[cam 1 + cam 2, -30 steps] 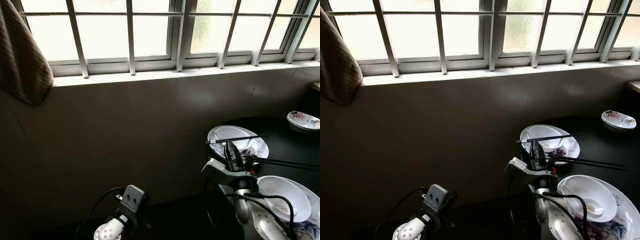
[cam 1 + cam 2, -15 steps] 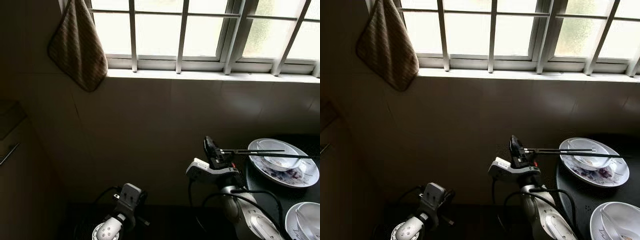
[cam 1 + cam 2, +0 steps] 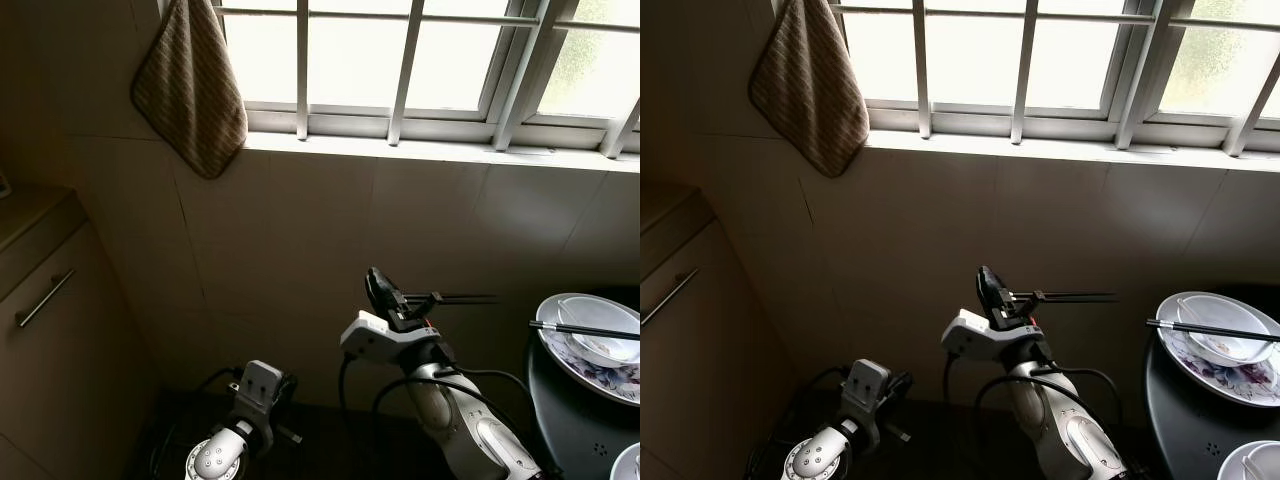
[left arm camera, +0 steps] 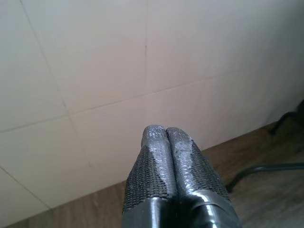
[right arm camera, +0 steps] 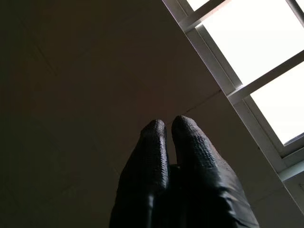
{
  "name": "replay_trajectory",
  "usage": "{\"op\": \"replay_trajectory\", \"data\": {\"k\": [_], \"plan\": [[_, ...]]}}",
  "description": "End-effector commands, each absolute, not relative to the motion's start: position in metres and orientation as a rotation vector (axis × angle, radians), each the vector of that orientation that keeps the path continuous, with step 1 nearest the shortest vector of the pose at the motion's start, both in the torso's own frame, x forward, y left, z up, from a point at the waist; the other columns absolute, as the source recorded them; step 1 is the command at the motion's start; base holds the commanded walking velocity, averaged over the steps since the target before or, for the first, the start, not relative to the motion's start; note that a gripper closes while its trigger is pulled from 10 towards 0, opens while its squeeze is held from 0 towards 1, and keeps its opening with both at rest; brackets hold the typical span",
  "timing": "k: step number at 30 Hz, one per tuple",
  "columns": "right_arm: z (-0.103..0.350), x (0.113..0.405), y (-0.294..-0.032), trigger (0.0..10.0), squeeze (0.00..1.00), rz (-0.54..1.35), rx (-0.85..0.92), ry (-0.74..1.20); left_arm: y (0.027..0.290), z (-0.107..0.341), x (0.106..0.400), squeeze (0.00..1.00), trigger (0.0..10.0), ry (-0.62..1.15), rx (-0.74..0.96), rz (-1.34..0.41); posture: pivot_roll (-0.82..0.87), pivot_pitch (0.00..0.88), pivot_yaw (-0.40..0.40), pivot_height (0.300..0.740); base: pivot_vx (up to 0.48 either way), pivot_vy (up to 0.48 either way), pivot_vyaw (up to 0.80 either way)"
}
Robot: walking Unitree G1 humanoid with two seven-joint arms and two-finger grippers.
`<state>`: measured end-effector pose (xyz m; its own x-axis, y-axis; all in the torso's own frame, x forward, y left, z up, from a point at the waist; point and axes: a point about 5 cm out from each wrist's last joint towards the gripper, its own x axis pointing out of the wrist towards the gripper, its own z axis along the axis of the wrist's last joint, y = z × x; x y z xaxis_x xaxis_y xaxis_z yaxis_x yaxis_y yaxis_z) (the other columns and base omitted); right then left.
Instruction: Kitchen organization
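A flowered plate (image 3: 612,378) with a white bowl (image 3: 606,349) on it sits on a dark round table (image 3: 572,420) at the far right. Dark chopsticks (image 3: 585,330) lie across the bowl. My right gripper (image 3: 492,296) is raised in front of the tiled wall, left of the table and apart from the plate. Its long fingers (image 5: 154,142) point towards the wall, and they are shut on other dark chopsticks. My left arm (image 3: 262,385) hangs low near the floor, its gripper (image 4: 165,129) shut and empty, facing the wall's base.
A second white dish (image 3: 630,465) sits at the table's near edge. A brown cloth (image 3: 192,85) hangs beside the barred window (image 3: 400,60). A cabinet with a bar handle (image 3: 45,297) stands at the left. Cables (image 3: 180,440) lie on the dark floor.
The camera has swung left, so the table and plates now sit at the right edge and the cabinet has come into view. My right gripper, over the plate before, is now left of it.
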<state>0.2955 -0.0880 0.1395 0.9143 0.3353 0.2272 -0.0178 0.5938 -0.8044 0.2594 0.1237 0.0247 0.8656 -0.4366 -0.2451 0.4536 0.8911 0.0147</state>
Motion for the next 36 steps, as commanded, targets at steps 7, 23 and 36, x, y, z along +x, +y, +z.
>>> {"op": "replay_trajectory", "data": {"k": [7, 23, 36], "plan": [[0.114, 0.301, -0.111, 10.0, 0.00, 0.180, -0.659, -0.168, 0.122, 0.021, 0.258, 0.00, 10.0, 0.247, 0.056, -0.471, 0.05, 0.000, -0.037, 0.740, 0.000, 0.000, 0.80], [0.082, 0.287, -0.115, 10.0, 0.00, 0.252, -0.470, -0.081, 0.127, 0.016, 0.253, 0.00, 10.0, 0.252, 0.034, -0.461, 0.07, 0.000, -0.034, 0.740, 0.000, 0.000, 0.80], [0.126, 0.303, -0.124, 10.0, 0.00, 0.180, -0.443, -0.257, 0.134, 0.071, 0.272, 0.00, 10.0, -0.010, 0.140, -0.314, 0.07, 0.000, -0.048, 0.740, 0.000, 0.000, 0.80]]}}
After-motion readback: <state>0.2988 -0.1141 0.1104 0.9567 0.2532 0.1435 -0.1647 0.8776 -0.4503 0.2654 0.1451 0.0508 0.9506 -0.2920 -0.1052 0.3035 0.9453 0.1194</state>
